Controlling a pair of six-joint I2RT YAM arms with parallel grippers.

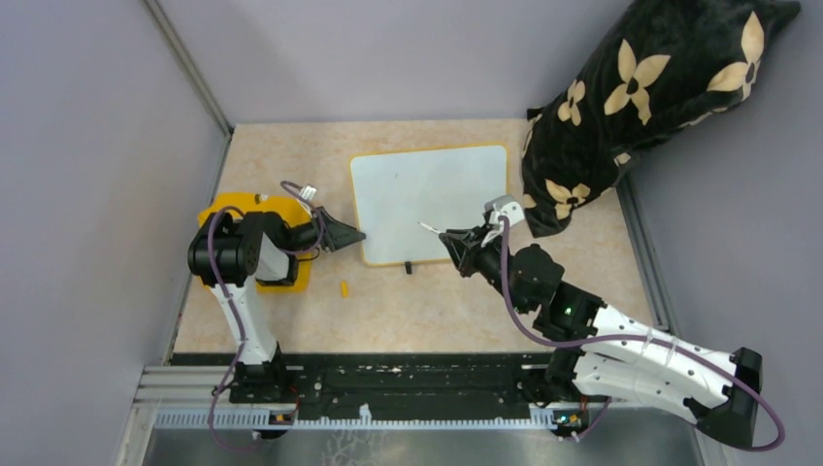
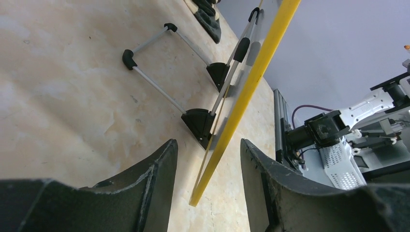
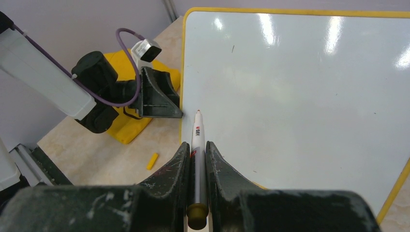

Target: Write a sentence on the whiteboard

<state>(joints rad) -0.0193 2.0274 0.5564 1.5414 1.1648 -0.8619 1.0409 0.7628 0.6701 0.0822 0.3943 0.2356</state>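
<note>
**Whiteboard blank, marker poised**

At the left, above a yellow cloth, the left gripper stood open. Its jaws straddled the board's yellow rim with a gap on each side and held nothing. The whiteboard stood mid-tabletop, propped on a wire stand, with no writing visible. The right gripper was clamped on a marker, its tip over the board's left half, not touching it. Writing had apparently not begun. The next move called for steadying the rim, then pressing the tip down lightly.

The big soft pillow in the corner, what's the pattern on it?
The black plush pillow has cream flower shapes; the top external view shows it best.
</note>
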